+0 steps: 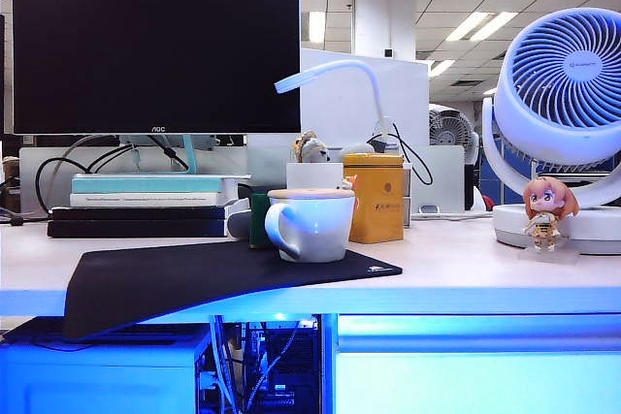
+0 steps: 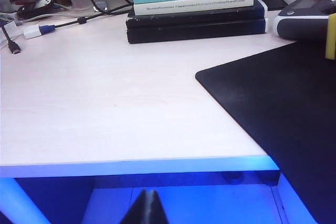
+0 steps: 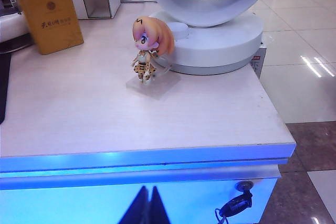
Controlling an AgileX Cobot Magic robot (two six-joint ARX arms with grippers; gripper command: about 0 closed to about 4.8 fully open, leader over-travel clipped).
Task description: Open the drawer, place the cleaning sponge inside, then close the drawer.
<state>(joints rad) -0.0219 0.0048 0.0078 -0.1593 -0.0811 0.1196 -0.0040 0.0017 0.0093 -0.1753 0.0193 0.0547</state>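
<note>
Below the desk's front edge, right side — drawer: one, flat pale front glowing blue-white, closed, a lip along its top.
Desk: one, pale top, dark mat lying over the front-left edge.
Fan: one up close, at the right end of the desk.
Mug: one, white, mid-desk at the mat's back edge.
Cleaning sponge: one, standing just behind the mug and mostly hidden, green face with a yellow sliver.
Left pincer: clenched, empty, parked a little above desktop height before the desk's front-left edge.
Right pincer: clenched, empty, held back from the desk, a little above desktop height.
Step in hand: opening, by my read — spread the right pincer first, hook under the lip, pull straight out, level, no twisting.
</note>
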